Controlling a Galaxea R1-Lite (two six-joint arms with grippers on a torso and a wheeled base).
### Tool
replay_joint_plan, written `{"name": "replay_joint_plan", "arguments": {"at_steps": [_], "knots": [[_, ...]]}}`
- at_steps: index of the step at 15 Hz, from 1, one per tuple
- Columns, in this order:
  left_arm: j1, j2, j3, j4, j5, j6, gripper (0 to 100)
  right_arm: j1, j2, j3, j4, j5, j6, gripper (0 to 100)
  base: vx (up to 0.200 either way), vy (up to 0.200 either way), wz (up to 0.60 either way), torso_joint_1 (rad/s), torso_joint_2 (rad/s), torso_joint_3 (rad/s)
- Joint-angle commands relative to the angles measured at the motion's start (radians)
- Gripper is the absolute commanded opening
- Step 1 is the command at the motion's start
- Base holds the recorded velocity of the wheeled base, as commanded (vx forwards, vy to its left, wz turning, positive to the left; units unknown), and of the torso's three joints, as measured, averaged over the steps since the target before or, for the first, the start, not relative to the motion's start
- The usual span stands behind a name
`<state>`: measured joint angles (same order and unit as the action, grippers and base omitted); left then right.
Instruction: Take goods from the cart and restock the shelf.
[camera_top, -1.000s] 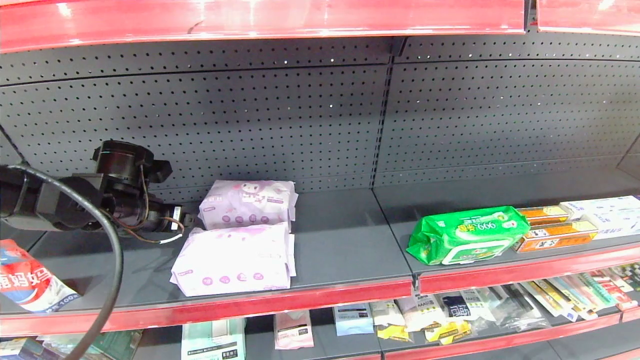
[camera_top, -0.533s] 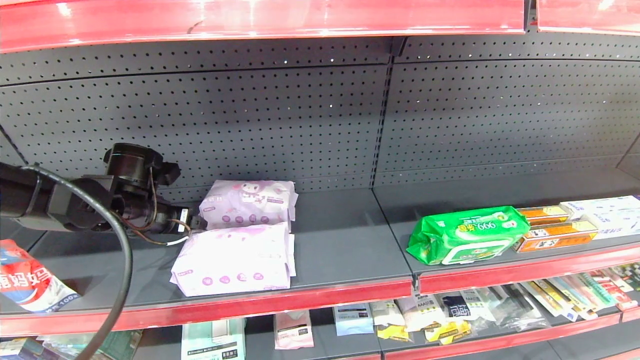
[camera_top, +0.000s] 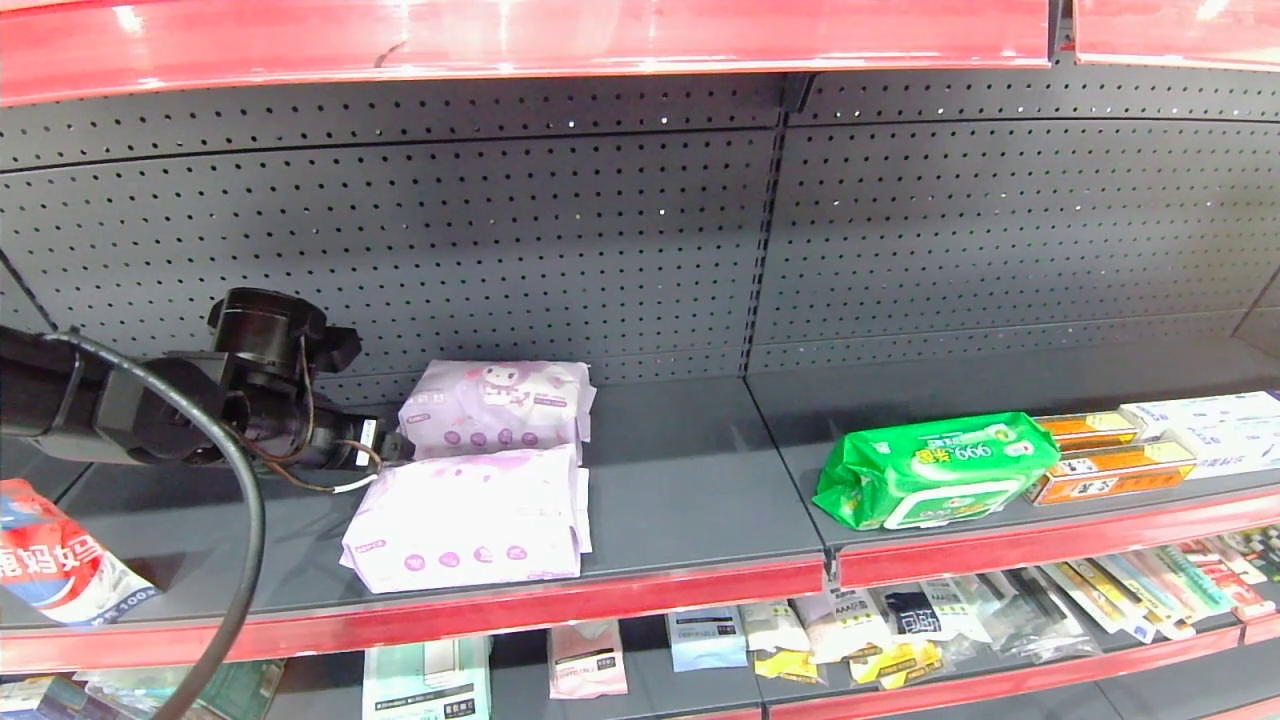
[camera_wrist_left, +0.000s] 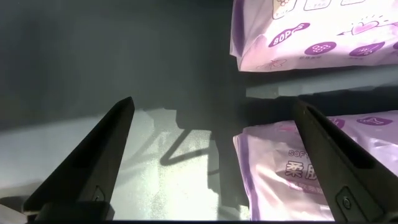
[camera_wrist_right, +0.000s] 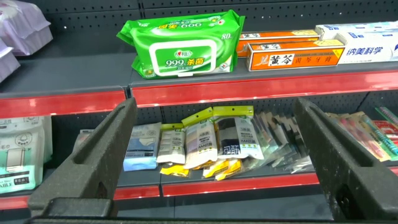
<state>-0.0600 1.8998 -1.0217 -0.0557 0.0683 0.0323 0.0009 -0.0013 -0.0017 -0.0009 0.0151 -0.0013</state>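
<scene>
There are two purple tissue packs (camera_top: 495, 408), one green wipes pack (camera_top: 935, 468) and two orange boxes (camera_top: 1110, 472).

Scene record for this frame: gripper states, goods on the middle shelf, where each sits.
left gripper: open, empty, low over the grey metal shelf, beside the purple packs' left ends
right gripper: open, empty, facing the shelf front
rear pale purple soft tissue pack: flat, near the back panel
front pale purple soft tissue pack: flat, directly before the rear one
green plastic wet-wipe pack: flat, right section
orange cardboard boxes: right of the green pack
</scene>
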Motion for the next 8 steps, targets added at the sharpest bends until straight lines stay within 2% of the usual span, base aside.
{"name": "replay_joint_plan", "arguments": {"at_steps": [1,8], "knots": [[0.0,-0.005,0.002,0.001,0.001,0.0,100,0.001,0.001,0.0,-0.001,0.0,0.0,100,0.0,0.0,0.0,0.0,0.0,0.0],[0.0,-0.011,0.009,0.004,0.001,0.001,100,0.001,0.001,0.0,-0.001,0.0,0.0,100,0.0,0.0,0.0,0.0,0.0,0.0]]}}
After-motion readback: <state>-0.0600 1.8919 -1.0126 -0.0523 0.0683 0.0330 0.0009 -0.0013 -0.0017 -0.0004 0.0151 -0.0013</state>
